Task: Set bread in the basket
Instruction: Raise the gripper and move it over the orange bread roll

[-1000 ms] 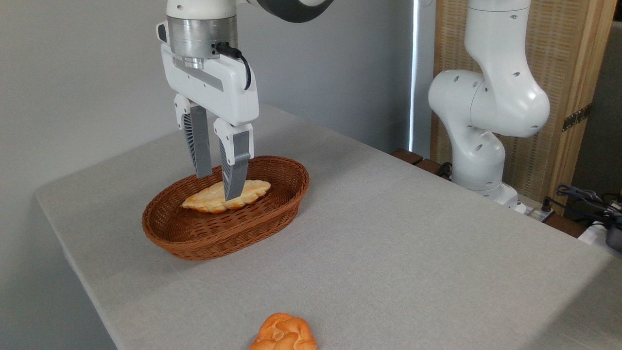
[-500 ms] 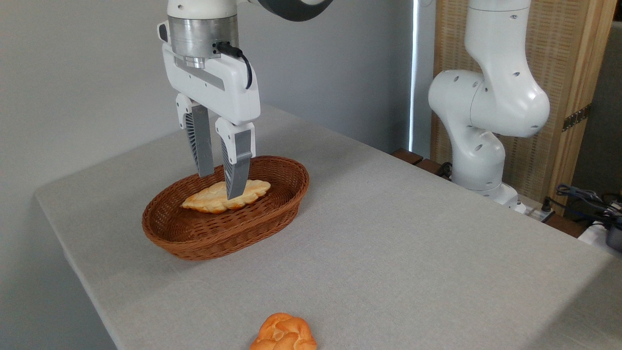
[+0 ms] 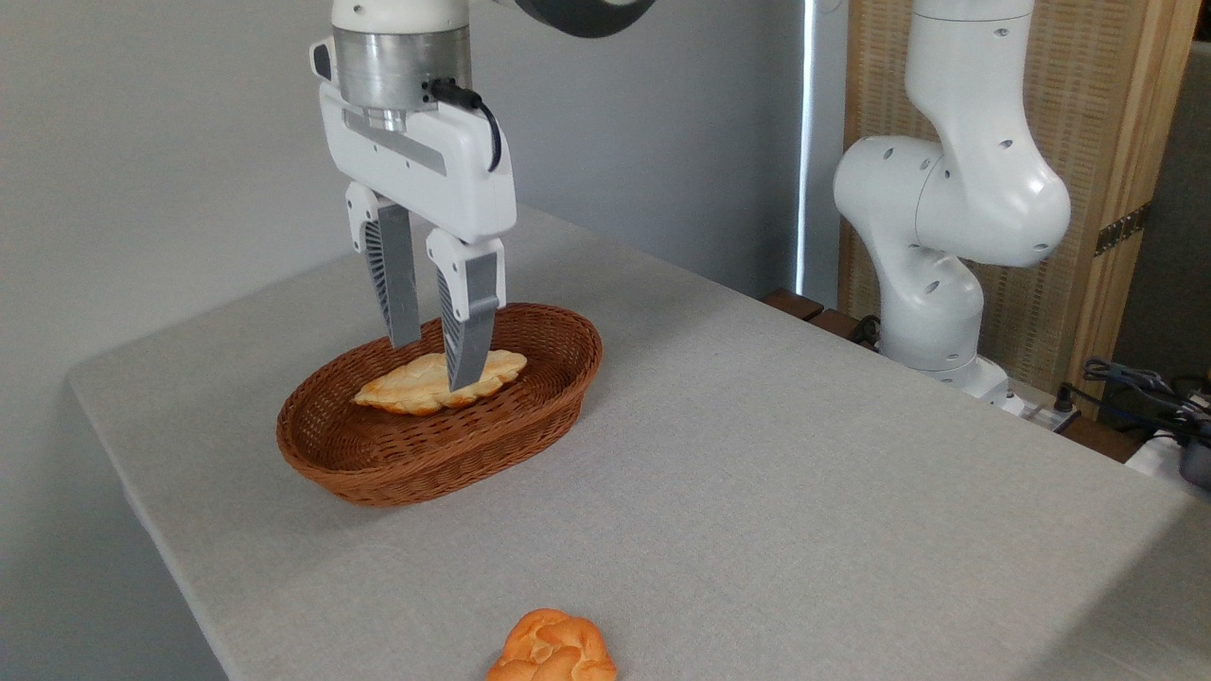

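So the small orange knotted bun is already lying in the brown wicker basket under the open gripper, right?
Not quite: the camera view shows the small orange knotted bun on the table's near edge. The brown wicker basket under the open gripper holds a paler braided loaf.

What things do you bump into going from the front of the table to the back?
Round orange bun at the front edge → brown wicker basket with a pale braided loaf inside → the robot's open hand hanging over the loaf → the white robot base far back.

Loaf in basket, hand above it, bun at table's near edge
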### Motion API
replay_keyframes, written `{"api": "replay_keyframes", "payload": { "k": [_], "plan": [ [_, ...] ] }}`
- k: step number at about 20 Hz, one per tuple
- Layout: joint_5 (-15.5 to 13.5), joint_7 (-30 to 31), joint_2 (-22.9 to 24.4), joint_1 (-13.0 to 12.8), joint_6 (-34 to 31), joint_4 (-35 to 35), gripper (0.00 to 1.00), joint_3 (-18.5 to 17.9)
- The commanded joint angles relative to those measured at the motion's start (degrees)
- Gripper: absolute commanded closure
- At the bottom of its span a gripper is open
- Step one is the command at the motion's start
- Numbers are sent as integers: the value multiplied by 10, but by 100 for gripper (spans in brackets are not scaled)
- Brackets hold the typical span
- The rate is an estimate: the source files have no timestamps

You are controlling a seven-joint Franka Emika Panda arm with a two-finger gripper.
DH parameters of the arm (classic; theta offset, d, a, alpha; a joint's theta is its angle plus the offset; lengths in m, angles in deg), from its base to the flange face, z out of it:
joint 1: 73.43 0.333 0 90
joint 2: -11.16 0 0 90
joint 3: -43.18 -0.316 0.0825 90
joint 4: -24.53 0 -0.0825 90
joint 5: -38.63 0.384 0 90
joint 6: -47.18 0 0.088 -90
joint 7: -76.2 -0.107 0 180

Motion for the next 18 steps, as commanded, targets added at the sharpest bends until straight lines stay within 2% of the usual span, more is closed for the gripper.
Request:
{"api": "replay_keyframes", "payload": {
  "k": [1,4,7,10,12,14,16,18],
  "plan": [
    [-6,5,3,2,28,34,0,-11],
    [-6,5,-8,2,58,60,0,-19],
    [-3,5,-11,2,132,93,0,-47],
    [2,4,-35,2,160,96,0,-67],
    [6,4,-45,2,183,96,0,-97],
    [20,4,-57,2,206,96,0,-113],
    [53,4,-69,2,220,98,0,-131],
    [72,4,-71,2,227,99,0,-150]
  ]
}}
